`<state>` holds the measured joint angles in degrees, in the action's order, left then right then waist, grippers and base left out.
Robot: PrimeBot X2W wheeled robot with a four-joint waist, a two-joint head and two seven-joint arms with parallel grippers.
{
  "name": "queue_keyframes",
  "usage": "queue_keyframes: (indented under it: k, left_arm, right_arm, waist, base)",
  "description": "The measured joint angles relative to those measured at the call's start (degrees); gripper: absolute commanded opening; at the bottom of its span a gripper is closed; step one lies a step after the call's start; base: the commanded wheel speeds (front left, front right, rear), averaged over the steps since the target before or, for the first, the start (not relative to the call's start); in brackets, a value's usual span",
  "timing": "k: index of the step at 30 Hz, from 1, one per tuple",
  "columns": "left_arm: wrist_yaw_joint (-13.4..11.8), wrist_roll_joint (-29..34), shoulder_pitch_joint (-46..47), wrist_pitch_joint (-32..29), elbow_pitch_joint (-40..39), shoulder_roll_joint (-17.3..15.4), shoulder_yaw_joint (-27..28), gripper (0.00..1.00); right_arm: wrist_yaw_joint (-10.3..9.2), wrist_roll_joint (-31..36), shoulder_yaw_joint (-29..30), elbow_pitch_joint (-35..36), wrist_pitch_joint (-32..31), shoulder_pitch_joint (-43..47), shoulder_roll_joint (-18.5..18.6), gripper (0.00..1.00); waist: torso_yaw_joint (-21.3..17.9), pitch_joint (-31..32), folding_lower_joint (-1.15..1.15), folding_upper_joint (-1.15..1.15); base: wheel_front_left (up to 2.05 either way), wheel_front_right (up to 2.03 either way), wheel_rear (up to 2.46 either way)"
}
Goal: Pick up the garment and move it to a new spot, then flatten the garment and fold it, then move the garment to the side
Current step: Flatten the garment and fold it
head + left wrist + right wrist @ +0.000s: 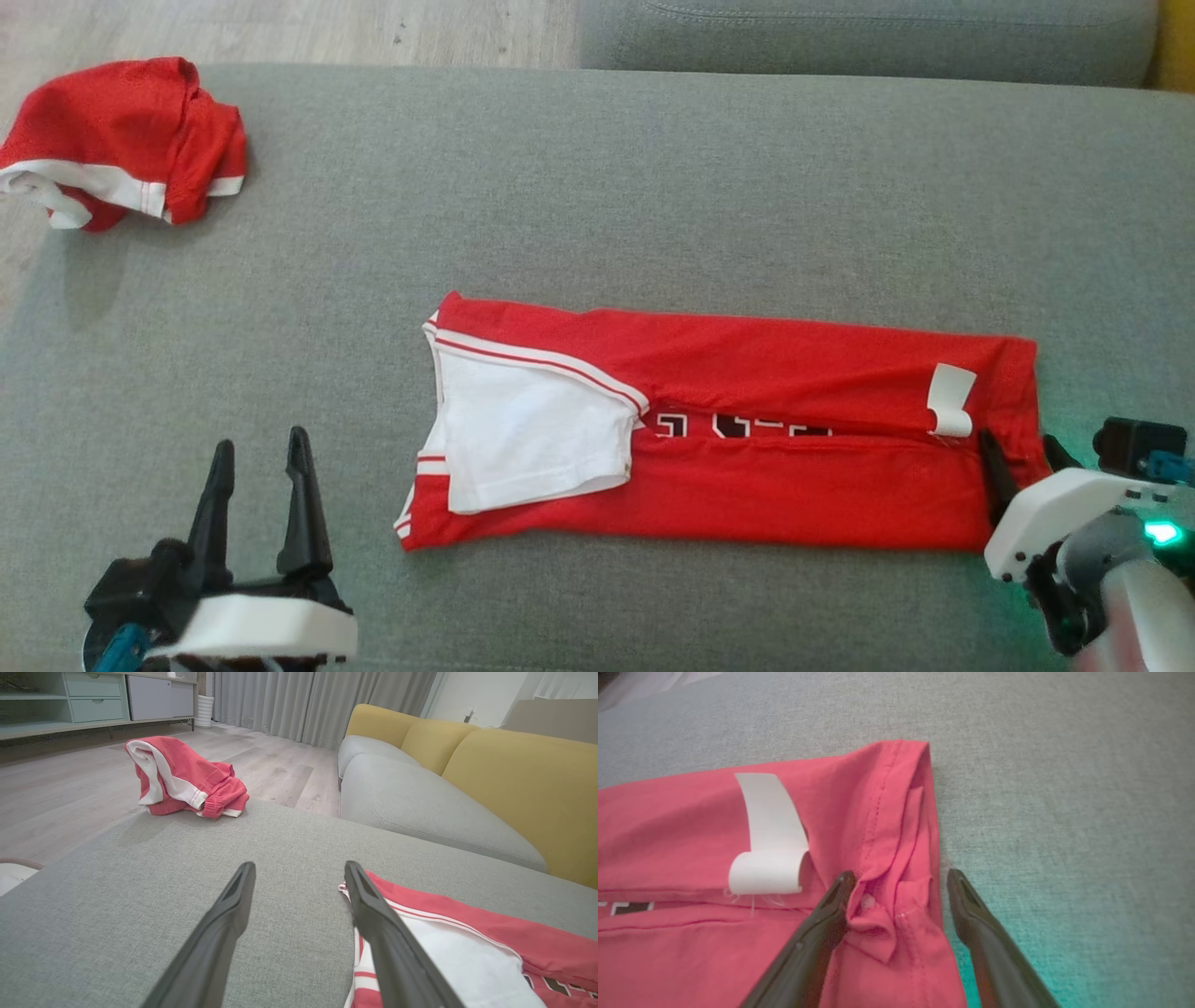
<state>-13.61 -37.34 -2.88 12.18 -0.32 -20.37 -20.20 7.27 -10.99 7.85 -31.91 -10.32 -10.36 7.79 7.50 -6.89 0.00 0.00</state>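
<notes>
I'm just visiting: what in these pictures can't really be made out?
- Head view: the print on the folded red shirt is mostly tucked under its own fold, unreadable.
- Head view: the crumpled red garment is bunched on itself; its kind is unclear.
- Right wrist view: the white tag is curled and blurred; any writing is lost.
- Right wrist view: the bunched hem hides whether the open right gripper touches cloth.

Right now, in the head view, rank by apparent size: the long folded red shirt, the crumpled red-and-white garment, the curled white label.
1. long folded red shirt
2. crumpled red-and-white garment
3. curled white label
</notes>
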Motion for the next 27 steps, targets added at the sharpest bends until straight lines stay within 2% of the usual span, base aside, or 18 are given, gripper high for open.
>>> queue_keyframes:
  k: [5, 6, 7, 9, 13, 18, 25, 27]
  left_arm:
    - [0.0, 0.0, -0.3, 0.0, 0.0, 0.0, 0.0, 1.00]
    - [0.0, 0.0, -0.5, 0.0, 0.0, 0.0, -0.1, 1.00]
    - [0.0, 0.0, -0.7, 0.0, 0.0, 0.0, -0.1, 1.00]
    - [0.0, 0.0, -1.1, 0.0, 0.0, 0.0, -0.1, 1.00]
    - [-0.2, 0.0, -1.1, 0.0, -0.3, -0.2, -0.2, 1.00]
    - [-0.6, 0.1, -1.1, -0.1, -1.4, -0.2, -0.3, 1.00]
    - [-0.5, 0.1, -1.1, -0.1, -1.7, 0.6, -1.5, 1.00]
    - [-0.5, 0.1, -1.0, -0.1, -1.5, 1.0, -1.9, 1.00]
  right_arm:
    - [0.00, 0.4, 0.4, -3.3, 1.8, -1.3, -0.3, 1.00]
    - [0.00, 0.4, 0.4, -3.9, 2.2, -1.7, -0.5, 0.89]
    - [0.00, 0.4, 0.3, -4.5, 2.4, -2.1, -0.6, 0.49]
    - [0.00, 0.5, 0.1, -5.6, 3.2, -2.7, -0.9, 0.00]
    - [0.01, 0.7, 0.3, -7.7, 3.8, -4.4, -1.7, 0.00]
    - [0.02, 1.2, 0.7, -7.7, 3.5, -5.7, -1.1, 0.00]
    - [0.02, -1.7, 5.4, -0.7, -1.2, -5.3, 5.6, 0.00]
    - [0.02, -1.8, 7.7, 2.4, -3.2, -5.0, 6.2, 0.00]
  waist:
    - [0.0, 0.3, 0.00, 0.00]
    - [-0.2, 0.4, 0.00, 0.00]
    - [-0.3, 0.4, 0.00, 0.00]
    - [-0.7, 0.5, 0.00, 0.00]
    - [-1.8, 0.7, 0.00, 0.00]
    - [-3.7, 0.9, 0.00, 0.00]
    - [-6.6, 1.0, 0.00, 0.00]
    - [-7.3, 0.9, 0.00, 0.00]
  base:
    - [0.00, 0.00, 0.00]
    - [0.00, 0.00, 0.00]
    - [0.00, 0.00, 0.00]
    - [0.00, 0.00, 0.00]
    - [0.00, 0.00, 0.00]
    - [0.00, 0.00, 0.00]
    - [0.00, 0.00, 0.00]
    - [0.00, 0.00, 0.00]
